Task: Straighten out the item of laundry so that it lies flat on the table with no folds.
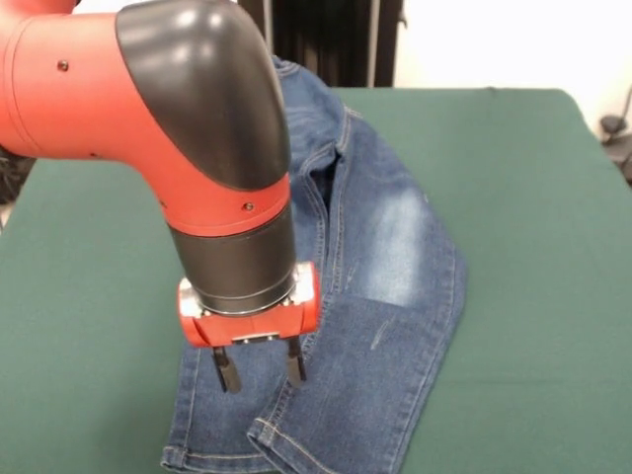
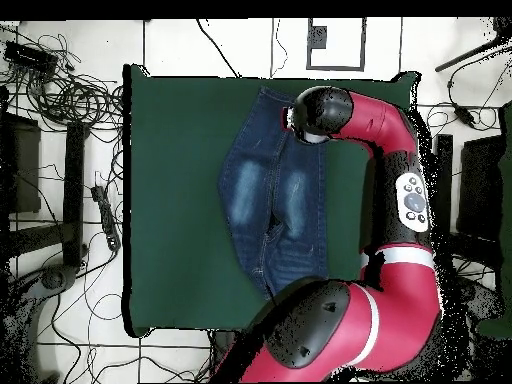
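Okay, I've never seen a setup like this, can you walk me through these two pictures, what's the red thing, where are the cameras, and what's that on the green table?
The red and black thing is a robot arm. Its end effector, the grasping part, has two dark fingers standing apart, holding nothing, just above the cloth. One picture is taken from across the table, facing the robot. The other looks straight down, with the robot's base at the bottom. On the green table lies a pair of blue jeans with faded thigh patches. The lower legs look doubled over near the hems, so they are not yet flat.
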